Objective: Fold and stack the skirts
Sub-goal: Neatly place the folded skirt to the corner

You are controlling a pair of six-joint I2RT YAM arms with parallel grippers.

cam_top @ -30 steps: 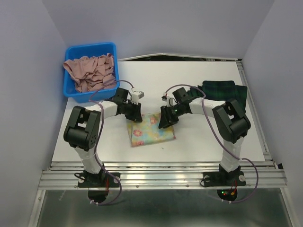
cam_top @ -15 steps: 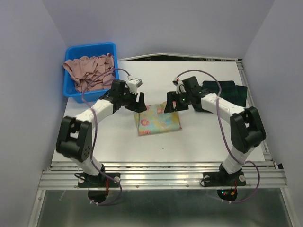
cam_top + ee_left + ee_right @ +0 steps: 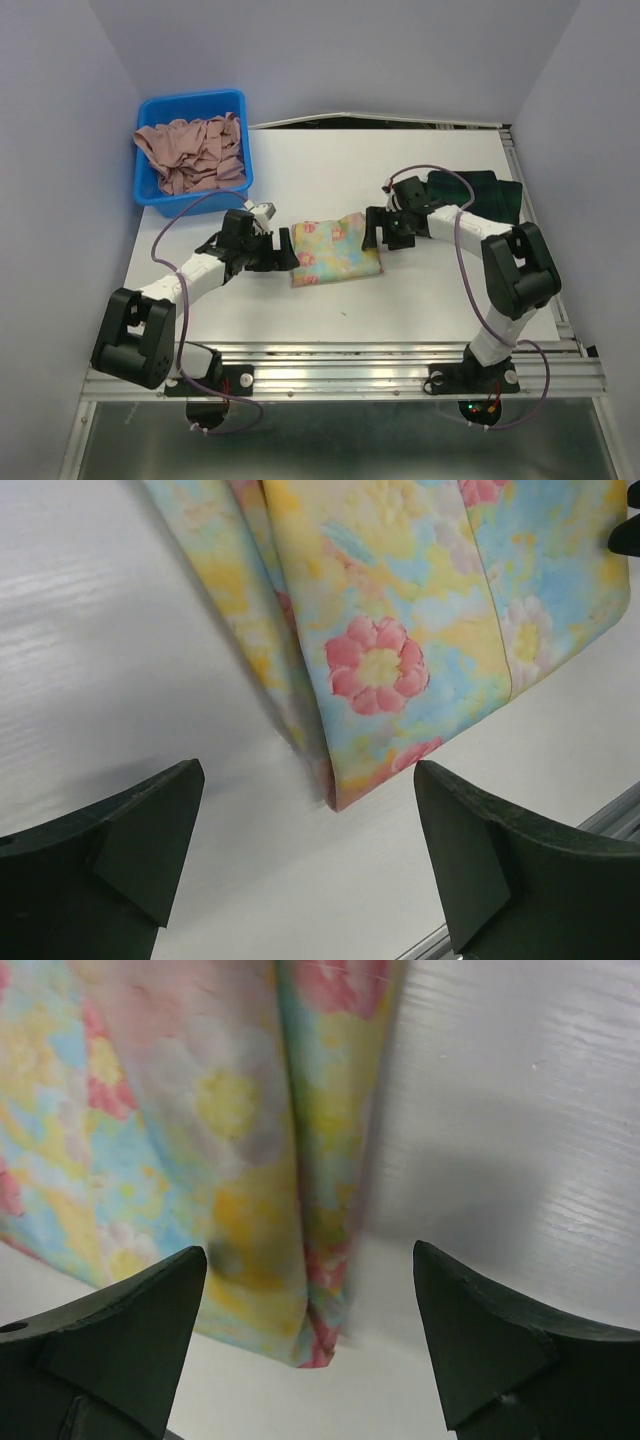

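left gripper [image 3: 283, 250]: released, jaws spread wide, nothing held; low over the table [image 3: 400, 300], just beside the left edge of the floral skirt [image 3: 335, 250].
right gripper [image 3: 375, 228]: released as well, jaws wide, empty; at the floral skirt's right edge.
floral skirt: folded into a flat rectangle, mid-table, between the two grippers.
left wrist view: a folded corner lies between the fingers [image 3: 140, 830], touching neither.
right wrist view: folded edge and corner between the fingers [image 3: 500, 1340], apart from both.
plaid skirt [image 3: 480, 190]: folded, far right of the table, behind the right arm, well apart from the floral skirt.
bin [image 3: 190, 100]: blue, far left corner, heaped with pinkish cloth [image 3: 190, 150].
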